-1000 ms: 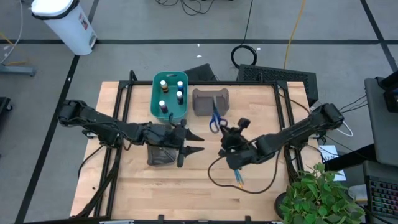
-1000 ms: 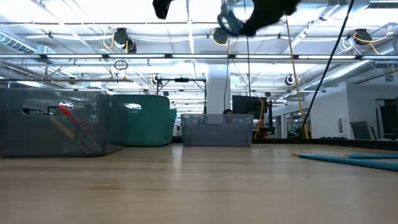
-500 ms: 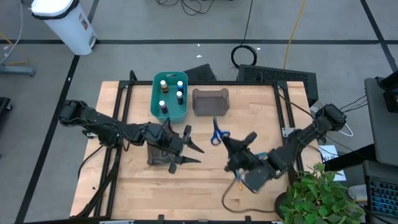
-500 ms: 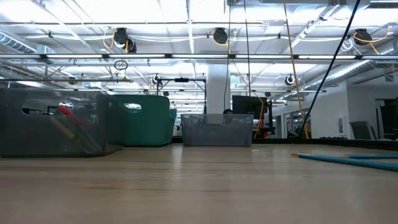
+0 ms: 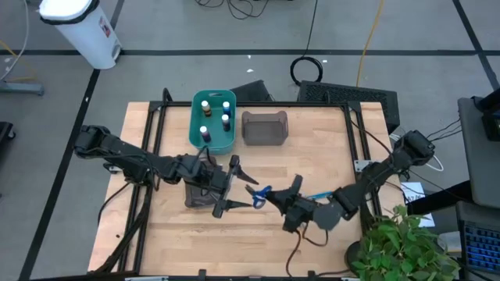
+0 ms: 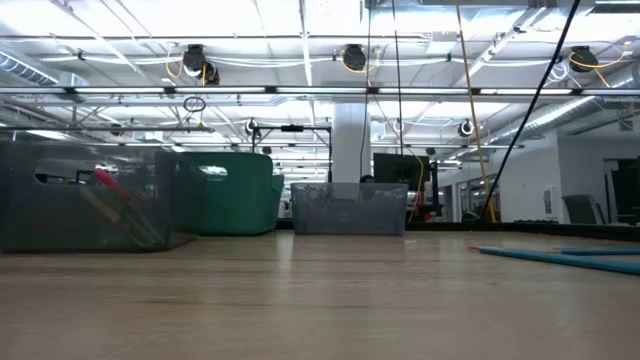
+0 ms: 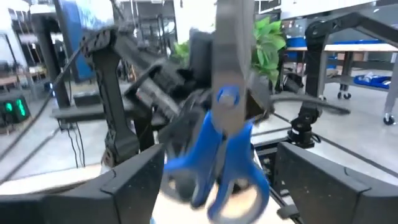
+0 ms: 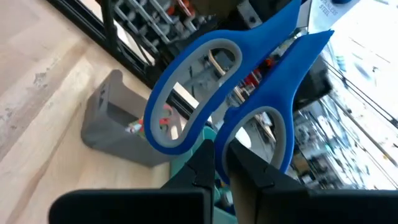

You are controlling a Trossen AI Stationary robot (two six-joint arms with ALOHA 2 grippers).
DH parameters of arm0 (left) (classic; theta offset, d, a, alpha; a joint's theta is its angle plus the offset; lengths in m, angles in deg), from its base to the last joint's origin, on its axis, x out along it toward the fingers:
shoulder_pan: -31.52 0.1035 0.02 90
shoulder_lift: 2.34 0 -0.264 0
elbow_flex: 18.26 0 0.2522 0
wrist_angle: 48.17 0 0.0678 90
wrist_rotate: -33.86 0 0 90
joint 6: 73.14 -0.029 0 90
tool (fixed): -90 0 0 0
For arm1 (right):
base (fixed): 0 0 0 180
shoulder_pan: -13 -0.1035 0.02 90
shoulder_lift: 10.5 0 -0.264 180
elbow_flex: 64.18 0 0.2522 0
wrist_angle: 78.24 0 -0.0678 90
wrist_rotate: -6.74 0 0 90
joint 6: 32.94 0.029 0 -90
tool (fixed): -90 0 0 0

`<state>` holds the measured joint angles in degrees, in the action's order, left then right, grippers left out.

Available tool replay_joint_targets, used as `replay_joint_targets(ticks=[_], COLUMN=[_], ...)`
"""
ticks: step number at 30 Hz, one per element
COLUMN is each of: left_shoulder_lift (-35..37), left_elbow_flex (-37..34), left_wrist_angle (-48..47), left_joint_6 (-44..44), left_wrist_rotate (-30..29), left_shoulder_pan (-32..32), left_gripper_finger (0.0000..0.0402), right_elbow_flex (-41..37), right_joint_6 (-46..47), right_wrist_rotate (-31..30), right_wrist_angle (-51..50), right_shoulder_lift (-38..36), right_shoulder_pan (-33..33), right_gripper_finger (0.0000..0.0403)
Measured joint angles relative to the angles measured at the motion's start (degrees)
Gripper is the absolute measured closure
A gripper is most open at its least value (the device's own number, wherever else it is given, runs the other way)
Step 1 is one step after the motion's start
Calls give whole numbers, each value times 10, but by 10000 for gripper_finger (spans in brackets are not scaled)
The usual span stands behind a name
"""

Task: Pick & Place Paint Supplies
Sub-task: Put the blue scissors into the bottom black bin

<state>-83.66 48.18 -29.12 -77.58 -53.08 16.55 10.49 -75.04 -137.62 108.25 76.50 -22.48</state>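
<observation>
High view: right gripper mid-table, fingers pinched on a handle of the blue-handled scissors, blades pointing at the left gripper, whose fingers are spread wide just beside the blades, above the near grey bin. Teal bin at the far edge holds white-capped paint bottles; far grey bin sits beside it. Blue brush lies by the right arm. Low view: no grippers in frame; near grey bin with a red-tipped item inside, blue brush flat on the table. Left wrist view: scissors hang handles-down between its spread fingers, not gripped by them. Right wrist view: scissors clamped at a handle by its fingers, blades up, grey bin beyond.
</observation>
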Motion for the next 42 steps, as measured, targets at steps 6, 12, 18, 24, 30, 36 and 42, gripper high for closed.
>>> replay_joint_targets(ticks=[6, 12, 18, 24, 30, 36, 42], left_shoulder_lift=[0, -10, -34, -47, -47, -46, -39], left_elbow_flex=[0, 0, 0, 0, 0, 0, 0], left_wrist_angle=[4, -2, 20, 55, 66, 65, 58], left_joint_6=[-17, -19, -19, -18, 0, 11, 17], left_wrist_rotate=[63, 69, 64, 79, 94, 94, 85], left_shoulder_pan=[1, 1, 2, 4, 4, 4, 5], left_gripper_finger=[70, 87, 107, 149, 223, 271, 271], right_elbow_flex=[-18, -18, -18, -18, -18, -18, -18], right_joint_6=[7, 37, 52, 54, 54, 57, 116], right_wrist_rotate=[79, 147, 159, 176, 189, 189, 182], right_wrist_angle=[22, 44, 47, 43, 42, 38, 32], right_shoulder_lift=[0, 0, 0, 0, 0, 0, 0], right_shoulder_pan=[38, 57, 62, 63, 63, 63, 65], right_gripper_finger=[391, 391, 390, 390, 390, 389, 366])
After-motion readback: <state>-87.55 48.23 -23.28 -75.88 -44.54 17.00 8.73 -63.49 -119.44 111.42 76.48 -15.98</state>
